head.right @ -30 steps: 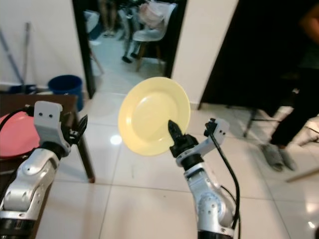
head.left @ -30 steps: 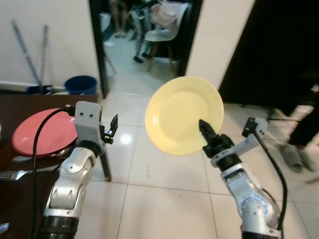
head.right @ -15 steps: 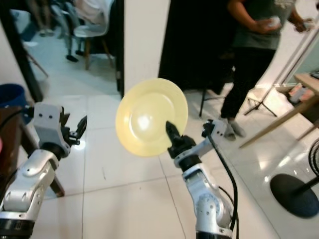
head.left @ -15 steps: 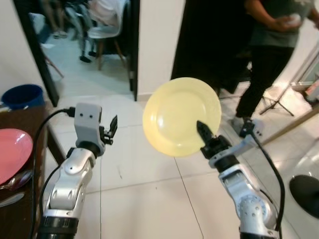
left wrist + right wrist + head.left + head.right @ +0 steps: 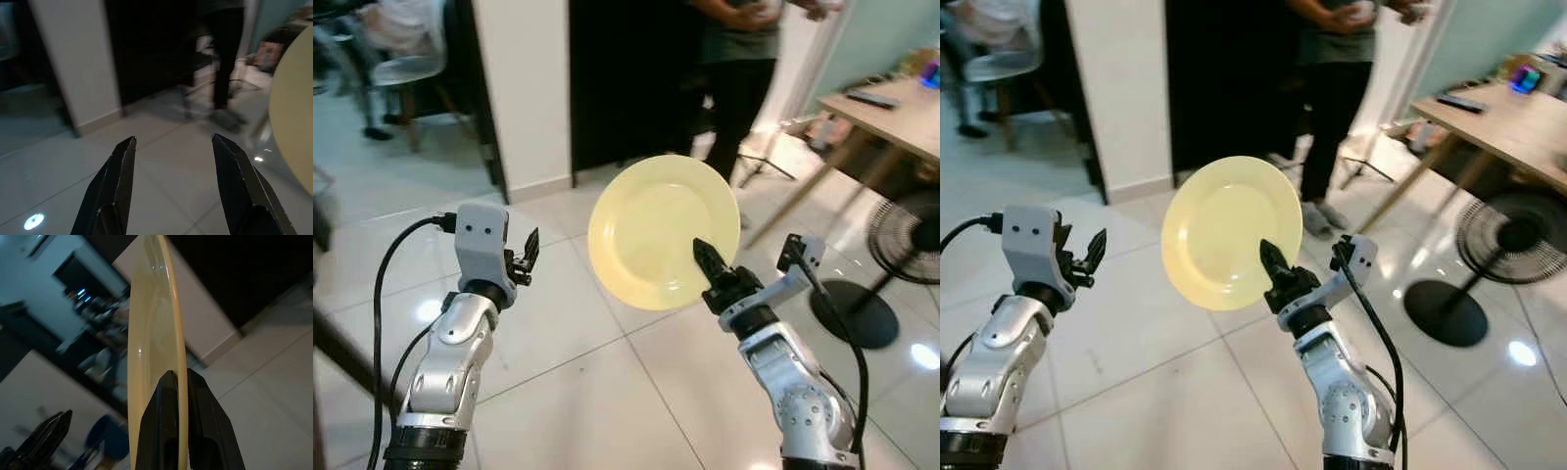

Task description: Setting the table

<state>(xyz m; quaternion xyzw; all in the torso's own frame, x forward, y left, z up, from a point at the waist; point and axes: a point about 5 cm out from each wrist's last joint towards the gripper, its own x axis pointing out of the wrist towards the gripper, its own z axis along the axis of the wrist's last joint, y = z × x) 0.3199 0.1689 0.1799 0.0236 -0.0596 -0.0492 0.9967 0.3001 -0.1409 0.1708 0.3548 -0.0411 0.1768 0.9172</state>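
Note:
A pale yellow plate stands nearly upright in the air in front of me, face toward the camera. My right gripper is shut on the plate's lower right rim; in the right wrist view the two black fingers pinch the plate edge-on. My left gripper is raised at the left, open, with nothing between its fingers. The plate's edge shows beside them in the left wrist view.
A person in dark trousers stands ahead by a dark doorway. A wooden table is at the far right, a black floor fan below it. A white wall corner stands ahead left. White tiled floor lies below.
The whole view has swung to the right: the dark table with the pink plate has left the picture, and the person, wooden table and fan have come in. Both arms keep their pose.

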